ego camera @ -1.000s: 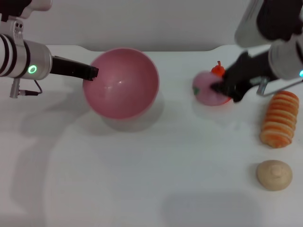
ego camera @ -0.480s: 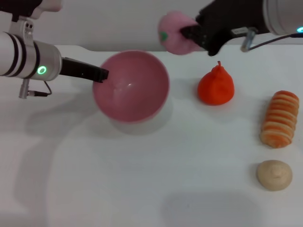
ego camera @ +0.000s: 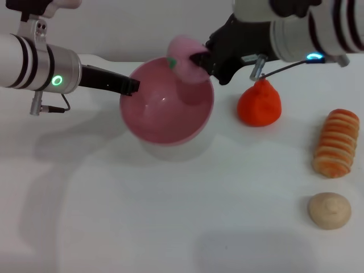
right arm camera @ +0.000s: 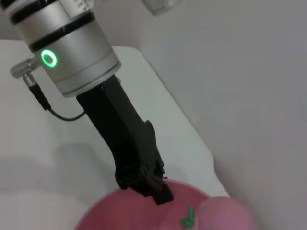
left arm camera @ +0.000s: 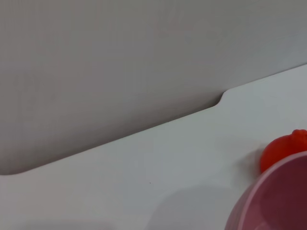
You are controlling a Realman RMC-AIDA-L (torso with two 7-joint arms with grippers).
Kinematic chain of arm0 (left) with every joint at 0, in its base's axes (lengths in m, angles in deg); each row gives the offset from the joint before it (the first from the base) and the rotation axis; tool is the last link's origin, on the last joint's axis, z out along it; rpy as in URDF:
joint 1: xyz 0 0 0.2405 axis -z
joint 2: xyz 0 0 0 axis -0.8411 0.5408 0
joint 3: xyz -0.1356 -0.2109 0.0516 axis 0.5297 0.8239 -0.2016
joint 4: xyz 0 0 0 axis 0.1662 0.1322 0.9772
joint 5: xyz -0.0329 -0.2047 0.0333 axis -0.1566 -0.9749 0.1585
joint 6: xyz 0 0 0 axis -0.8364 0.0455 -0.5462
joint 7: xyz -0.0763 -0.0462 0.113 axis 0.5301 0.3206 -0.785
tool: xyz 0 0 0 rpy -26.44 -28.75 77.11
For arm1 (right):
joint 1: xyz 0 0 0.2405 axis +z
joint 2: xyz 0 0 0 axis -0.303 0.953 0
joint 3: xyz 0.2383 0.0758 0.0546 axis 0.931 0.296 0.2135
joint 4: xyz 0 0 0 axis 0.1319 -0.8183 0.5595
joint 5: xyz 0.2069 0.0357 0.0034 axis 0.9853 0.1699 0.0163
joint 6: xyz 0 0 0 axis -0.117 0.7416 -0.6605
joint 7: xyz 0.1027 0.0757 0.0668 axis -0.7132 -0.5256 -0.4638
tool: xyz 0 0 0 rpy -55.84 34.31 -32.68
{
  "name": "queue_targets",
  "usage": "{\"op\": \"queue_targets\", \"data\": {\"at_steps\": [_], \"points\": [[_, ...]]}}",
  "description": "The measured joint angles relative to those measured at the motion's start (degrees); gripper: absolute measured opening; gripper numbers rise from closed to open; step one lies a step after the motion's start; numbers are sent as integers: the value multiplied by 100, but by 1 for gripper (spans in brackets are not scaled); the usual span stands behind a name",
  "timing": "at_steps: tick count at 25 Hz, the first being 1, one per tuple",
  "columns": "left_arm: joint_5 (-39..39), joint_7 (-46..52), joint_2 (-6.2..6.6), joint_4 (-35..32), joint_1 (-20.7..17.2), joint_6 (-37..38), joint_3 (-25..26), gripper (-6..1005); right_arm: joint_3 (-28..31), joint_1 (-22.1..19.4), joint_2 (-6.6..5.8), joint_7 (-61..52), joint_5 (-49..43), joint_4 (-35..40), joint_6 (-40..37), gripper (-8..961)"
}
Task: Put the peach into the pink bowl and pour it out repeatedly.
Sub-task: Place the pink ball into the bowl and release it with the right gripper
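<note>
The right gripper (ego camera: 196,60) is clamping the peach (ego camera: 183,51) and holding it in the air over the far rim of the pink bowl (ego camera: 166,108). The left gripper (ego camera: 129,88) is pinching the bowl's left rim, fingers closed on it. The orange-red pear (ego camera: 259,103) is sitting just right of the bowl, under the right arm. A striped bread roll (ego camera: 335,143) and a beige bun (ego camera: 329,210) are lying well off to the right on the white table (ego camera: 170,216).

1. The pink bowl (ego camera: 165,108) stood near the worktop's (ego camera: 170,216) far edge, left of centre.
2. The peach (ego camera: 187,54) hung above the bowl's far right rim.
3. The pear-shaped fruit (ego camera: 259,105) sat right of the bowl.
4. By the right edge lay the striped bread (ego camera: 335,142), with the bun (ego camera: 329,210) nearer the front edge.
</note>
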Motion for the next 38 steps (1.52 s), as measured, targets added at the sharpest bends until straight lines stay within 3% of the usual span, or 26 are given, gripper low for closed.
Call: {"op": "queue_targets", "data": {"at_steps": [11, 17, 22, 27, 31, 34, 35, 36, 37, 38], "points": [[-1, -9, 0, 49, -7, 6, -1, 49, -123, 36, 18, -3, 6, -204, 223, 224], [-1, -11, 0, 53, -17, 6, -8, 50, -124, -42, 11, -6, 6, -174, 237, 447], [0, -13, 0, 63, -16, -6, -14, 50, -108, -139, 2, -7, 6, -59, 266, 491], [17, -20, 0, 47, -31, -72, -76, 50, -68, -769, 25, 40, 179, 371, 1047, 534], [37, -100, 3, -63, -131, -294, -294, 51, 177, -1651, 15, 764, 1689, 470, 2124, 533], [39, -135, 2, -124, -187, -433, -420, 51, 696, -2061, -5, 1945, 3865, 13, 2192, 531], [39, -135, 2, -124, -187, -433, -420, 51, 1046, -2214, -17, 2792, 5208, -498, 1937, 531], [45, -200, 5, -406, -431, -1007, -1007, 51, 1046, -2214, -17, 2792, 5208, -498, 1937, 531], [45, -200, 5, -406, -431, -1007, -1007, 51, 1245, -2262, -22, 3232, 5953, -837, 1674, 530], [48, -372, 4, -807, -790, -1737, -1631, 51, 1435, -2297, -24, 3668, 6564, -1203, 1375, 530]]}}
